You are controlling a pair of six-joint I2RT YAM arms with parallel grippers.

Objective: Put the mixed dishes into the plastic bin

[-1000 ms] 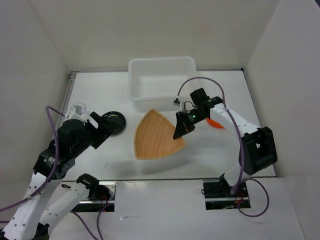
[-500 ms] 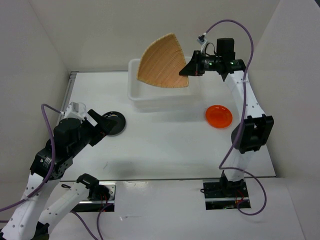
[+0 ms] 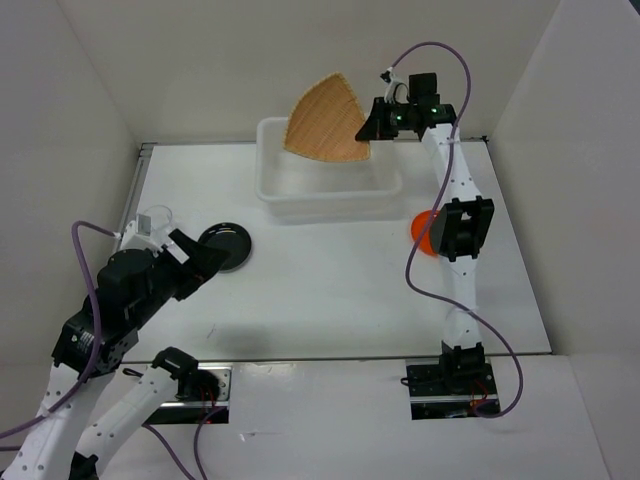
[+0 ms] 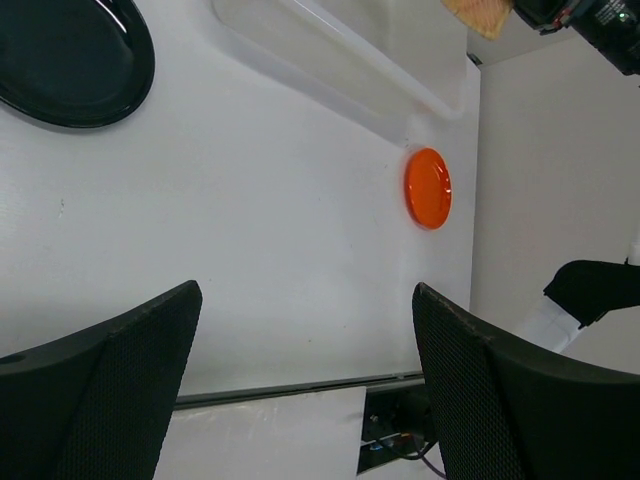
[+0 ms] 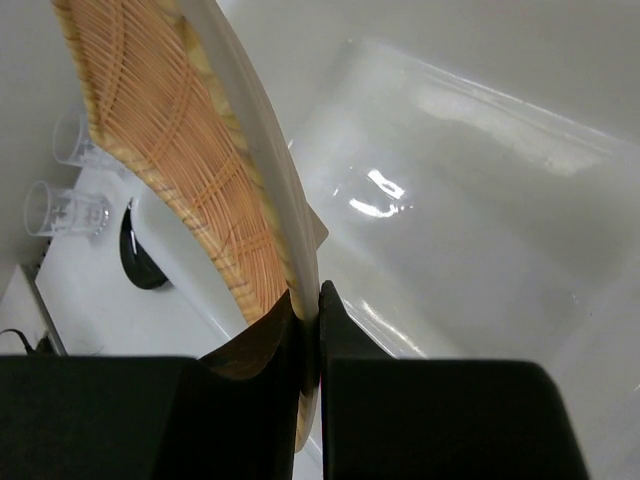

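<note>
My right gripper (image 3: 371, 129) (image 5: 318, 300) is shut on the corner of the tan woven fan-shaped tray (image 3: 326, 120) (image 5: 170, 130), holding it tilted in the air above the translucent plastic bin (image 3: 330, 195) (image 5: 480, 200). The orange plate (image 3: 420, 232) (image 4: 428, 187) lies on the table right of the bin, partly behind the right arm. The black plate (image 3: 226, 246) (image 4: 70, 60) rests at the left, just ahead of my left gripper (image 3: 200, 258) (image 4: 305, 360), which stands open with nothing between its fingers. Two clear cups (image 5: 65, 180) show left of the bin in the right wrist view.
White walls close the table in on three sides. A metal rail (image 4: 280, 392) runs along the near table edge by the arm bases.
The right arm raised the woven tray higher and carried it back over the bin, uncovering the orange plate. The left gripper barely moved, staying open.
</note>
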